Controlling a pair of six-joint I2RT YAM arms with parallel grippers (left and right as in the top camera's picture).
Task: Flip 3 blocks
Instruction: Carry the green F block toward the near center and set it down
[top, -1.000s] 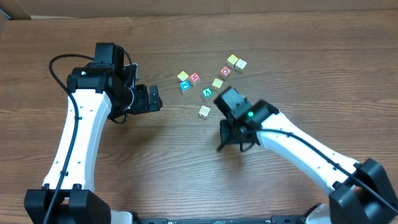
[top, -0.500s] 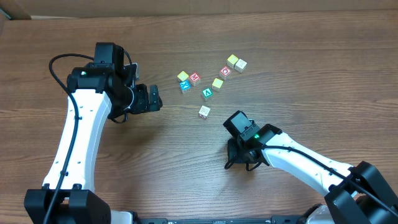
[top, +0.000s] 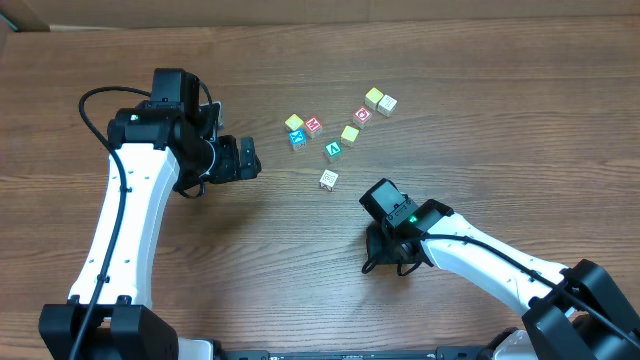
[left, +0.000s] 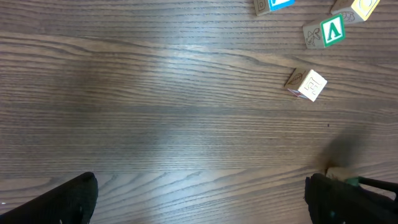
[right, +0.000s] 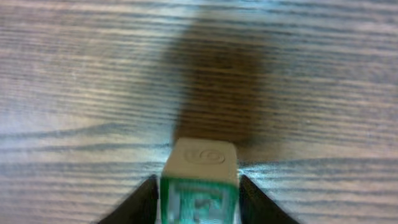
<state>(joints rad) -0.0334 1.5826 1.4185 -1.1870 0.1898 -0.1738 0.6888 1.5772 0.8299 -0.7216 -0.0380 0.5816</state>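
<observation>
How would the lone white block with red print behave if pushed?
The white block looks like stiff wood with flat faces, so it would probably slide or tip, not roll. Being small, it is likely light. The table looks smooth, so it may skid.

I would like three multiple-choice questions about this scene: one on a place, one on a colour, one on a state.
1. Where is the green block in the right wrist view?
A) between the right gripper's fingers
B) on top of a red block
C) inside a tray

2. Which colour is the face of the "A" block?
A) red
B) green
C) blue

3. How is the left gripper?
A) shut on a block
B) shut, empty
C) open, empty

Key: 1 A, a finger stands on each side of it. 2 B, the overhead view shows green around the letter. 3 C, its fingers stand far apart with nothing between.
</observation>
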